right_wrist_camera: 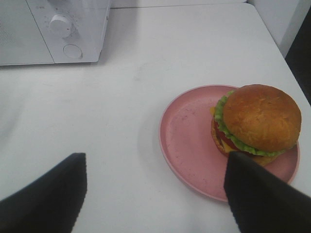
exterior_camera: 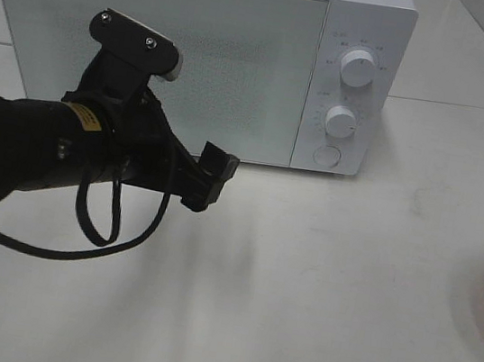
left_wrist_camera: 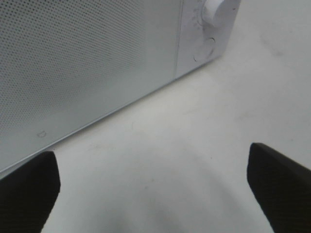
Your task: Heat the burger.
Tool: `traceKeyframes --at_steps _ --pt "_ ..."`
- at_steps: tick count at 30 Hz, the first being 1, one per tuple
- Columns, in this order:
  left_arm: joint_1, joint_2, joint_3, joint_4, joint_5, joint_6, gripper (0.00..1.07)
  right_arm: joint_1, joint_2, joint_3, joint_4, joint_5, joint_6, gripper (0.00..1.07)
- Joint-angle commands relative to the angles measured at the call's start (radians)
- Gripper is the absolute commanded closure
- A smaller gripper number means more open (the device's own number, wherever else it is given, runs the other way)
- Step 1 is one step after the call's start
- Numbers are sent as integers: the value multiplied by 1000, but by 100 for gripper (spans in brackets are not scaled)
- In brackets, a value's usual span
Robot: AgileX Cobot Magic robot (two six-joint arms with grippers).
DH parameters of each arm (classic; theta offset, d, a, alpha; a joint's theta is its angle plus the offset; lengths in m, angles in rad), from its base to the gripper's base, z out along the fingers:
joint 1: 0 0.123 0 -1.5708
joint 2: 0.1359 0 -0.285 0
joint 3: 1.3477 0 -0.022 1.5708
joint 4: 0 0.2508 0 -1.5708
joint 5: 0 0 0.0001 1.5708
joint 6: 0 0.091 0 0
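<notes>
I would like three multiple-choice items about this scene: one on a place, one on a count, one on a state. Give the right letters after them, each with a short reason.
1. Where does the burger with the golden-brown bun sit?
A. inside the microwave
B. on the round pink plate
C. on the bare white table

2. How many round knobs does the white microwave oven carry?
A. one
B. two
C. four

3. How is the microwave door?
A. shut
B. half open
C. taken off

Answers: 1 B, the right wrist view shows the burger on the plate's far side. 2 B, one knob stands above the other. 3 A, the door lies flush with the control panel.
</notes>
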Motion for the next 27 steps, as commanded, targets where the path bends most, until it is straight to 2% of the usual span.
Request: traceKeyframes --at_steps 1,4,5,7,8,9,11,12,13,15,16,17,19,20,21,22,23,24,25,26,27 --pt "21 -55 4 -3 117 7 6 -6 -27 -1 2 -6 -8 31" --pt "85 -102 4 -3 268 6 6 -6 -27 -1 2 -6 -8 31" --pt "85 -102 4 -3 268 6 6 -6 -27 -1 2 -6 -8 31" --pt "152 -137 4 -3 409 3 6 -6 -27 -1 2 -6 -8 31" --pt "152 -137 4 -3 409 3 6 -6 -27 -1 2 -6 -8 31" --pt "201 -164 4 -2 511 3 6 -6 -27 -1 2 -6 -8 31" --pt "225 -179 4 -2 567 2 6 -6 -27 -1 2 -6 -8 31" --pt "285 -212 4 -1 674 2 6 -6 -27 -1 2 -6 -8 31" --pt "285 -212 4 -1 674 2 6 -6 -27 -1 2 -6 -8 31" --pt "382 -260 4 3 810 2 6 -6 -27 -1 2 -6 -8 31" --pt "382 -260 4 3 810 2 6 -6 -27 -1 2 -6 -8 31" --pt "443 -295 4 3 891 2 6 -6 -27 -1 2 -6 -8 31" --pt "471 -315 4 4 926 2 6 -6 -27 -1 2 -6 -8 31" --pt "537 -359 4 20 1013 3 6 -6 -27 -1 2 -6 -8 31" --pt "569 -377 4 29 1052 3 6 -6 -27 -1 2 -6 -8 31" --pt "569 -377 4 29 1052 3 6 -6 -27 -1 2 -6 -8 31" --pt "627 -419 4 54 1120 1 6 -6 -27 -1 2 -6 -8 31" --pt "627 -419 4 54 1120 1 6 -6 -27 -1 2 -6 -8 31" --pt "658 -443 4 70 1153 -7 6 -6 -27 -1 2 -6 -8 31" --pt "712 -486 4 111 1205 -48 6 -6 -27 -1 2 -6 -8 31" --pt "712 -486 4 111 1205 -48 6 -6 -27 -1 2 -6 -8 31"
